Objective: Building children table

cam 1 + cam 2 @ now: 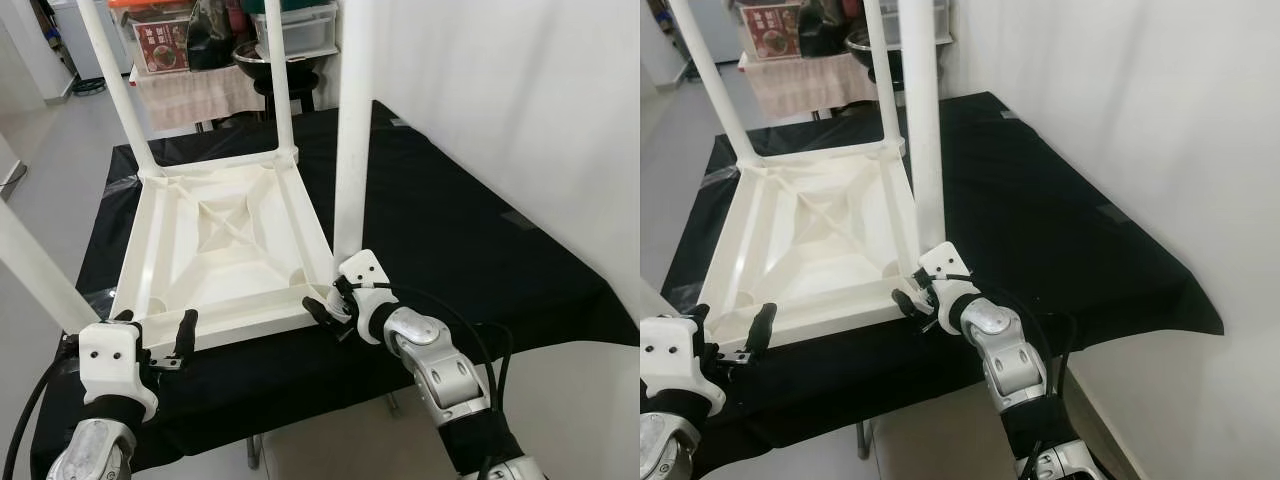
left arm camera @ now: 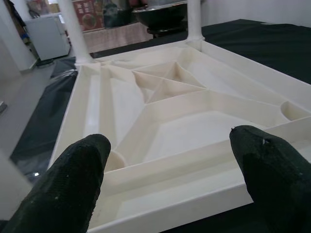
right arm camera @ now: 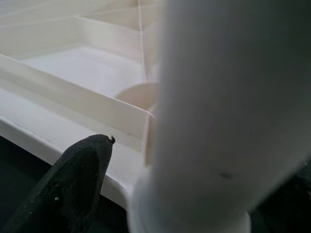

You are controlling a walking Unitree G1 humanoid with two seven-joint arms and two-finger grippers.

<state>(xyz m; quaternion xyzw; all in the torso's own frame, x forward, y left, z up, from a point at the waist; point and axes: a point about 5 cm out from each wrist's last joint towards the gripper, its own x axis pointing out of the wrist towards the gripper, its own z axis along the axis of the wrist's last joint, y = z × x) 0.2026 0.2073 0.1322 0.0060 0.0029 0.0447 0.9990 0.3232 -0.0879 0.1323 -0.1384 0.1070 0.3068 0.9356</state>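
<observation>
A white plastic children's table (image 1: 225,235) lies upside down on a black-covered surface (image 1: 450,230). Two legs stand at its far corners (image 1: 115,85) (image 1: 280,80). Another leg (image 1: 352,150) rises at the near right corner, and a fourth leg (image 1: 35,270) slants at the near left. My left gripper (image 1: 155,335) is open at the near edge, its fingers (image 2: 58,184) spread before the ribbed underside (image 2: 165,102). My right gripper (image 1: 335,298) is open at the base of the near right leg (image 3: 218,111). One finger (image 3: 73,184) stands apart from the leg, which hides the other.
The black cloth ends close in front of me and drops off on the right (image 1: 590,320). A white wall (image 1: 520,100) runs along the right side. Beyond the far edge stand a dark bowl (image 1: 265,52), storage boxes (image 1: 160,40) and a towel-draped stand (image 1: 190,95).
</observation>
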